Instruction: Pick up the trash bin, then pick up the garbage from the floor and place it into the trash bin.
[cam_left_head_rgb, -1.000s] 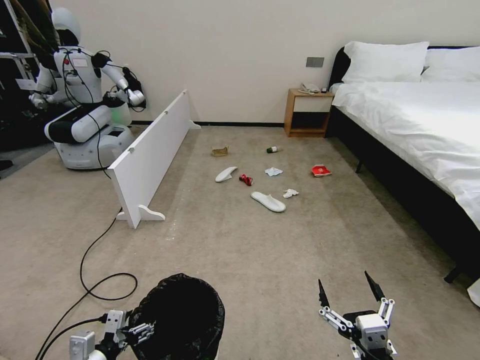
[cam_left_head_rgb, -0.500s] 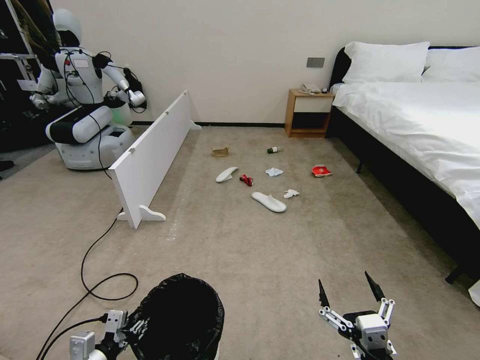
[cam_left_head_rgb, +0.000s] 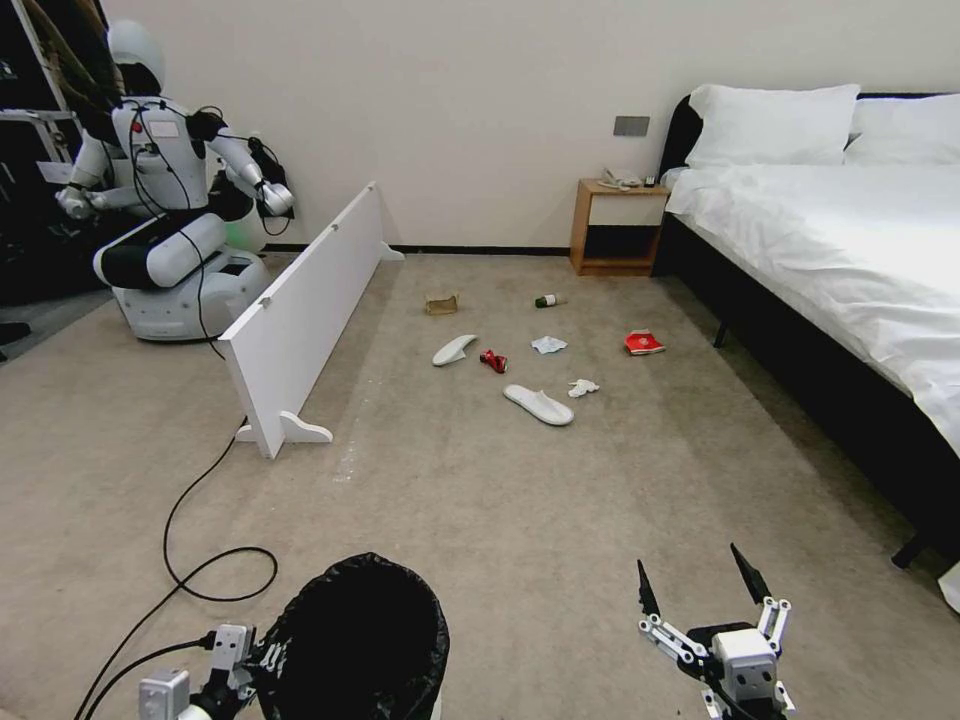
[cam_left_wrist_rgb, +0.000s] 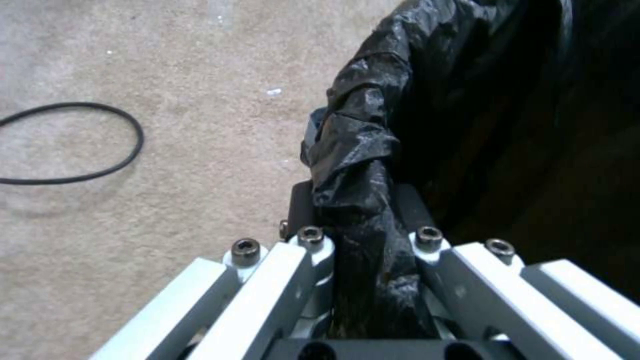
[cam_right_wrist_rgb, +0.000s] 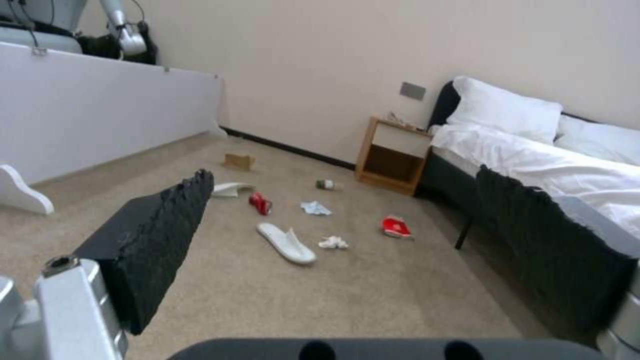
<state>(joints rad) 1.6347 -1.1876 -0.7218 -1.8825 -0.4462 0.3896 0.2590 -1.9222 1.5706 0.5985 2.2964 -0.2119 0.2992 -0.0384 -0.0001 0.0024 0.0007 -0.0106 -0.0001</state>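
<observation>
Beige carpet (cam_left_head_rgb: 520, 500) is stretching out ahead of me to a plain cream wall (cam_left_head_rgb: 480, 100). A bed (cam_left_head_rgb: 850, 250) with white sheets and two pillows (cam_left_head_rgb: 770, 122) is lying along my right, a small wooden nightstand (cam_left_head_rgb: 615, 225) sitting beside its head. A low white board (cam_left_head_rgb: 300, 310) is standing on my left, and a black cable (cam_left_head_rgb: 200, 520) is looping over the carpet near it.

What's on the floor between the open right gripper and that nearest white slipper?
Bare carpet: in the head view nothing lies between the right gripper and the nearest slipper.
</observation>
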